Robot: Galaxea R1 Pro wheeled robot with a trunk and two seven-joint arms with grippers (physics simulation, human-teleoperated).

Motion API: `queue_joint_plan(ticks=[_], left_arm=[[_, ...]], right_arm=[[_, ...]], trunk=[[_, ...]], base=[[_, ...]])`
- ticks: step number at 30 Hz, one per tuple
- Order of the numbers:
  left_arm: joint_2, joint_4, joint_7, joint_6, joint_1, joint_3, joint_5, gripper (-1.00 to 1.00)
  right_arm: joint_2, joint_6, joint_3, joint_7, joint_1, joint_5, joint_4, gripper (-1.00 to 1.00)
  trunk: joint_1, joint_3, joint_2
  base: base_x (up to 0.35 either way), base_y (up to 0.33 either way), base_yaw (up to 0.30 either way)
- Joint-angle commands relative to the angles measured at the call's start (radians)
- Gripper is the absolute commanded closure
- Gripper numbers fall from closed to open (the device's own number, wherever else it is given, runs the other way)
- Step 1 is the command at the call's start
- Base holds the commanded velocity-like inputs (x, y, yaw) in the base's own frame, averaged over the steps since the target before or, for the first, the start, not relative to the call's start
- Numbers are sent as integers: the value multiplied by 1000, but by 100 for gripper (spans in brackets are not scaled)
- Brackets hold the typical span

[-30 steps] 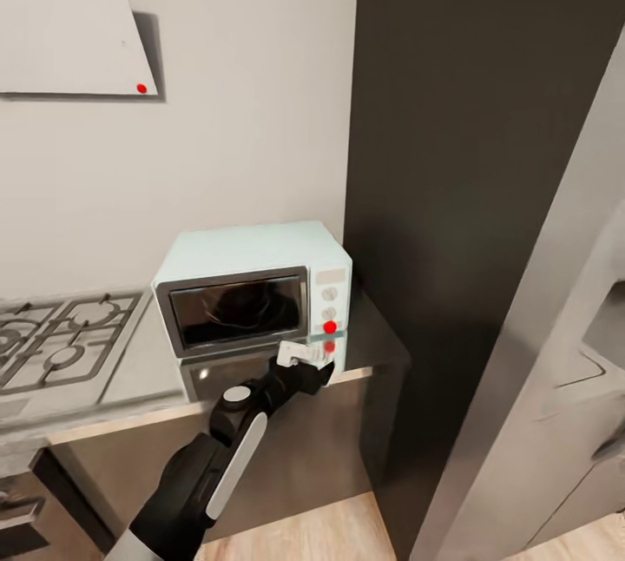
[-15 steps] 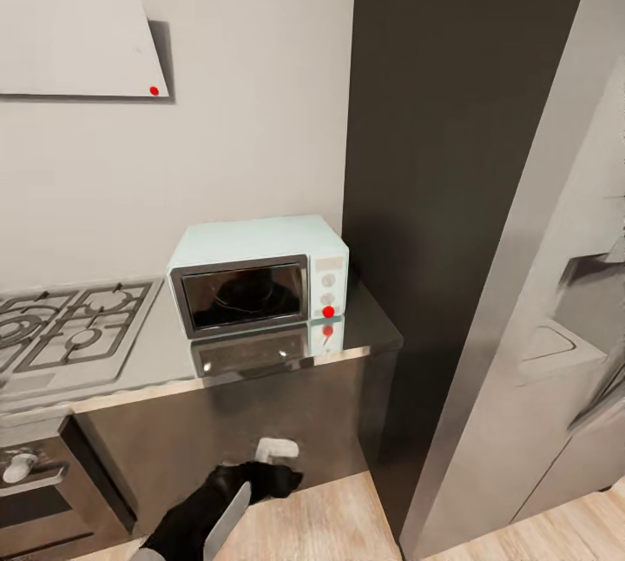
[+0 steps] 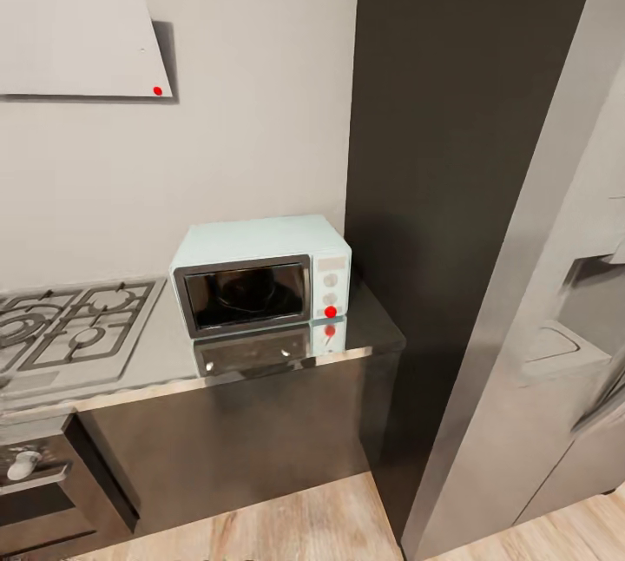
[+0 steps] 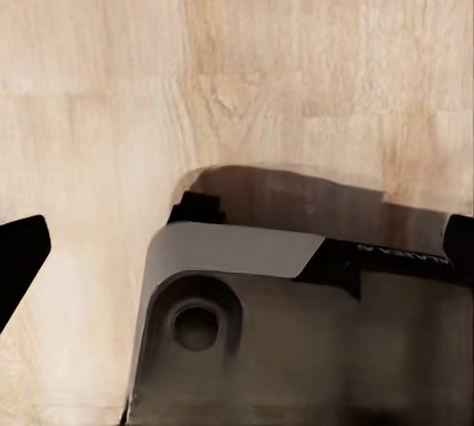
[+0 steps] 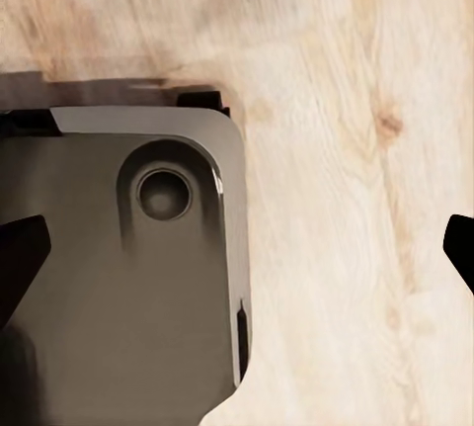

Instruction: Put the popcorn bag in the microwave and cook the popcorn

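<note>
Both grippers are hanging low with fingers spread wide and holding nothing: the left gripper and right gripper are pointing down at the robot's grey base and the wood floor. The microwave is sitting door closed on the countertop, red light glowing, beside the gas hob.

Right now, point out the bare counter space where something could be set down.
Free: the countertop strip between the gas hob and the microwave, and the narrow band before the microwave door. Tight: the gap between the microwave and the dark tall cabinet.
</note>
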Motion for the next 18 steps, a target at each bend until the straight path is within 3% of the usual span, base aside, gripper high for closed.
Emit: queue_joint_plan(ticks=[1, 5, 10, 13, 18], left_arm=[[3, 0, -2, -2, 19, -8, 13, -100], [5, 0, 7, -2, 53, -8, 24, -100], [6, 0, 10, -2, 86, -8, 26, -100], [5, -1, 11, -2, 91, -8, 26, -100], [4, 0, 11, -2, 92, -8, 50, -100]], right_arm=[[-1, -6, -8, 2, -1, 10, 3, -100], [-1, -6, -6, 0, -1, 12, 2, -100], [1, -6, -7, -70, -1, 19, 2, -100], [1, -8, -6, -79, -1, 25, 2, -100], [1, -10, -6, -84, -1, 182, 2, -100]], trunk=[[0, -1, -1], [0, -1, -1], [0, -1, -1], [0, -1, -1], [0, -1, -1]], base=[[0, 0, 226], [0, 0, 260], [0, 0, 272], [0, 0, 274], [0, 0, 274]])
